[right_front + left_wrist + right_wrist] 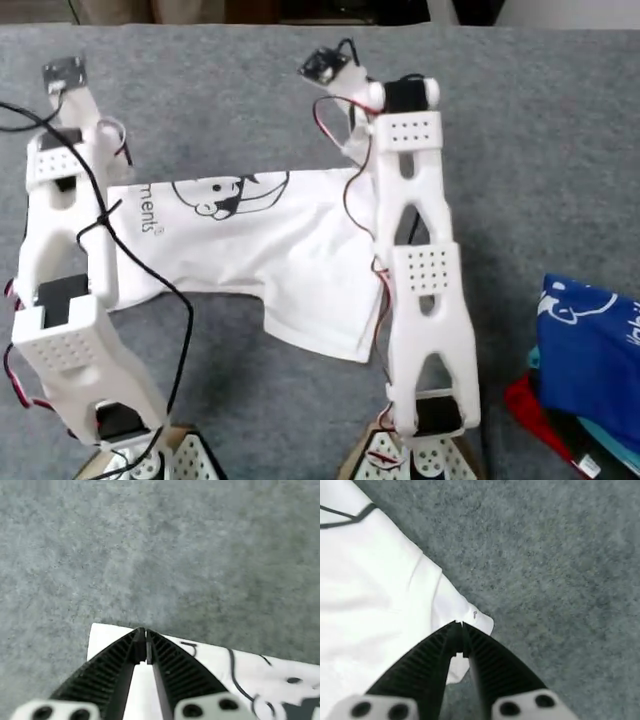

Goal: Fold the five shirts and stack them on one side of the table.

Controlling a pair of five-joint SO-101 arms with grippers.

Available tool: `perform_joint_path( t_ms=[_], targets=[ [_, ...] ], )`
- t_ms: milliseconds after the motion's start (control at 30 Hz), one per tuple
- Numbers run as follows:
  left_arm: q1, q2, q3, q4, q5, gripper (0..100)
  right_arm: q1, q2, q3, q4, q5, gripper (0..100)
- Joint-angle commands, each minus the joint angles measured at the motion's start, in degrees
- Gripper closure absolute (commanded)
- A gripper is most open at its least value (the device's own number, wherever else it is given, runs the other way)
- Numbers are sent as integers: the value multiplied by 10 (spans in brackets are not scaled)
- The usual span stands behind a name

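A white shirt (270,250) with a black cartoon print lies partly folded on the grey table, between the two arms. My left gripper (142,639) is shut just above the shirt's far left edge (107,637), with white cloth showing under its fingers. In the high view this left gripper (108,145) sits at the shirt's far left corner. My right gripper (459,629) is shut above the far right corner of the white shirt (380,590). From above, the right gripper (356,152) sits at that corner. A near flap of the shirt (320,325) hangs toward the arm bases.
At the near right edge of the table lies a pile with a blue shirt (590,350) on top and red (530,405) and teal cloth beneath. Grey tabletop (530,150) lies open at the far side and right. Cables run along both arms.
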Motion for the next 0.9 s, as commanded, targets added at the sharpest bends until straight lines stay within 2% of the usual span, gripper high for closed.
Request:
perform_joint_path(
  t_ms=[0,133,300,367,533,600,733,867],
  targets=[
    [5,-6,-100,120,-26,981,-5,-118,73,10,1,992],
    [1,-16,-115,214,-69,981,13,-230,218,10,2,992],
    [-19,-92,-2,225,-114,981,4,-369,429,-7,3,993],
    [-18,-129,91,192,-121,981,0,-413,518,-43,1,993],
    [-2,-197,335,28,-120,981,0,-490,742,-180,-1,993],
    [5,-208,392,-19,-92,981,0,-504,805,-219,-1,993],
    [-11,-206,397,-35,-25,981,1,-486,902,-316,-1,993],
    [-13,-174,378,-35,-21,981,4,-444,923,-331,0,993]
  ],
)
